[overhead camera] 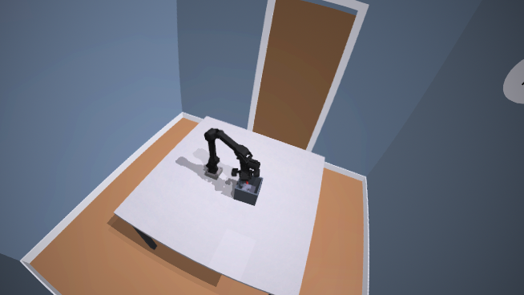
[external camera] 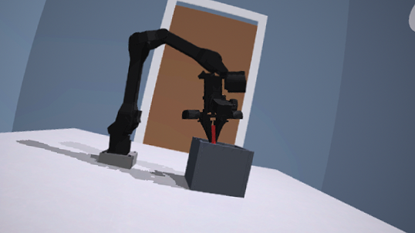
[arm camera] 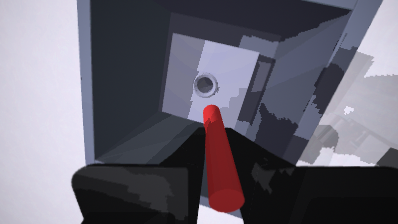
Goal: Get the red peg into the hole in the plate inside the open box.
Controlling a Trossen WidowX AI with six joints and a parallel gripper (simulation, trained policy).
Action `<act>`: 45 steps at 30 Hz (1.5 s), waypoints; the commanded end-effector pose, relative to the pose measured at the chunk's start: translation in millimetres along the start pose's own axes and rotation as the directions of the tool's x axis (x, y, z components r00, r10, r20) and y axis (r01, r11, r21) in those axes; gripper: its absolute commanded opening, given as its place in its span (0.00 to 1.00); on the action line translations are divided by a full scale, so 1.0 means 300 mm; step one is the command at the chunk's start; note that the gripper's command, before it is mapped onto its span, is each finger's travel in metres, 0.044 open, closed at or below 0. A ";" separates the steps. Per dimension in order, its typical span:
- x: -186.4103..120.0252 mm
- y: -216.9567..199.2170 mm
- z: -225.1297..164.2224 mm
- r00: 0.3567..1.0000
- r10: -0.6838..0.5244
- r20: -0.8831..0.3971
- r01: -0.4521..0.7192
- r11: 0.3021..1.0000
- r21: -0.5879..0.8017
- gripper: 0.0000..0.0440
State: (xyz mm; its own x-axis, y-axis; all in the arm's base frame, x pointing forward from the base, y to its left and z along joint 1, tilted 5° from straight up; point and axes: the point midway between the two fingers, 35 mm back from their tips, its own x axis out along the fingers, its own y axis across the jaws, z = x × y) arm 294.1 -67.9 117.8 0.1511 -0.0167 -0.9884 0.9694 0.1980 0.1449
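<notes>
The red peg [external camera: 213,133] [arm camera: 222,162] [overhead camera: 247,183] is held nearly upright, slightly tilted, with its lower end at the box's opening. My gripper [external camera: 214,141] [arm camera: 214,133] is shut on the peg, with its fingertips at the rim level of the box. The open dark grey box [overhead camera: 245,197] [external camera: 220,171] [arm camera: 86,100] stands on the table. Inside it, the light plate [arm camera: 230,70] lies at the bottom with a round hole [arm camera: 205,85]. In the wrist view the peg's far end shows just below the hole, not lined up with it. The peg's tip is hidden by the box wall in the exterior view.
The box walls surround the plate on all sides and stand close around the fingertips. The arm's base [overhead camera: 213,172] [external camera: 117,158] stands on the white table [overhead camera: 180,216] [external camera: 97,209] to the left of the box. Arm shadows fall on the table and in the box.
</notes>
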 end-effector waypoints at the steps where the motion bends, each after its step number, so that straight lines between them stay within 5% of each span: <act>1: 0.043 -0.004 0.003 1.000 -0.012 -0.020 0.012 1.000 -0.010 0.00; 21: 0.201 0.011 0.032 0.999 -0.030 -0.044 0.026 0.997 -0.078 0.00; 28: 0.228 0.011 0.040 0.997 -0.058 -0.045 0.053 0.993 -0.103 0.25; 45: 0.147 0.060 0.064 0.984 0.001 -0.176 -0.012 0.998 -0.057 0.41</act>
State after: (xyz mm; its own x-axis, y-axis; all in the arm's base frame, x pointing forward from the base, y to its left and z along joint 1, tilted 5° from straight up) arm 316.1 -82.0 68.2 0.0924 0.1343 -0.9866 0.9582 0.2575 0.1248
